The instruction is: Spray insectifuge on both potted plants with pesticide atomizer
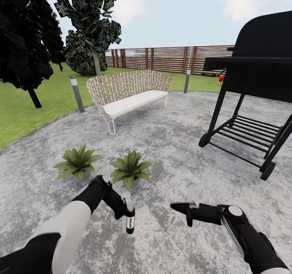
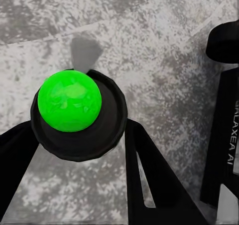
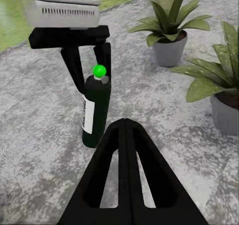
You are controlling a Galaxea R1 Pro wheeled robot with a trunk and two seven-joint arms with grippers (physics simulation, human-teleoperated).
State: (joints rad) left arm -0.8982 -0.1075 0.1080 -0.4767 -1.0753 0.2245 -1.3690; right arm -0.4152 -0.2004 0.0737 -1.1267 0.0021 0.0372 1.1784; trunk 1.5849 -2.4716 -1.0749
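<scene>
My left gripper (image 1: 121,210) is shut on the pesticide atomizer (image 1: 130,223), a slim dark-green bottle with a white label, held upright above the paving. In the left wrist view its round green top (image 2: 69,100) sits between the two black fingers (image 2: 149,170). From the right wrist view, the atomizer (image 3: 96,110) hangs under the left gripper (image 3: 85,60). Two potted plants (image 1: 78,162) (image 1: 130,169) stand just beyond it, also seen as plants (image 3: 169,25) (image 3: 224,80). My right gripper (image 1: 178,207) (image 3: 125,127) is shut and empty, to the right of the bottle.
A wicker bench (image 1: 129,91) stands farther back on the round grey paving (image 1: 170,144). A black grill (image 1: 251,83) is at the right. Grey bollard lamps (image 1: 77,93) (image 1: 187,80) edge the lawn (image 1: 24,108), with a wooden fence (image 1: 170,59) behind.
</scene>
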